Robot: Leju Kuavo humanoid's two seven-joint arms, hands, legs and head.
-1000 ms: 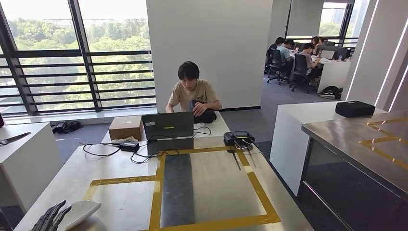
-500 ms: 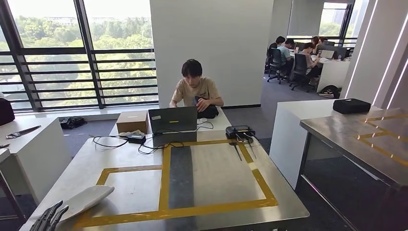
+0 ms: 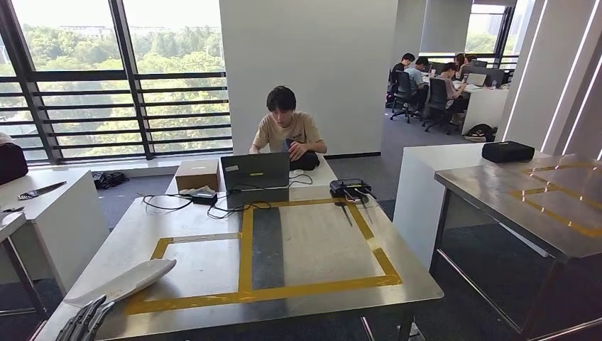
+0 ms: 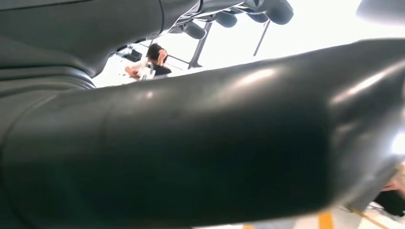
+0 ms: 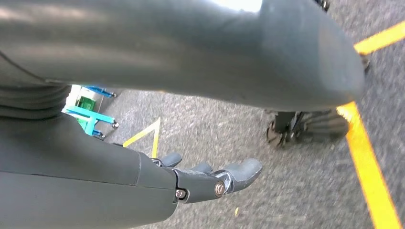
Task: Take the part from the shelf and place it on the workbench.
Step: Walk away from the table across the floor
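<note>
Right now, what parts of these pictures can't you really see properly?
- Left hand: cut off by the head view's bottom edge, so the rest of it is hidden.
- Left wrist view: a thick dark thumb blocks nearly everything.
- Laptop: its lid faces us, so the screen is hidden.
- Right hand: its fingers hang over the floor, partly hidden behind the grey cover.

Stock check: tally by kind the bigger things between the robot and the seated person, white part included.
laptop: 1
cardboard box: 1
black device with antennas: 1
white part, on the table: 1
Total: 4
</note>
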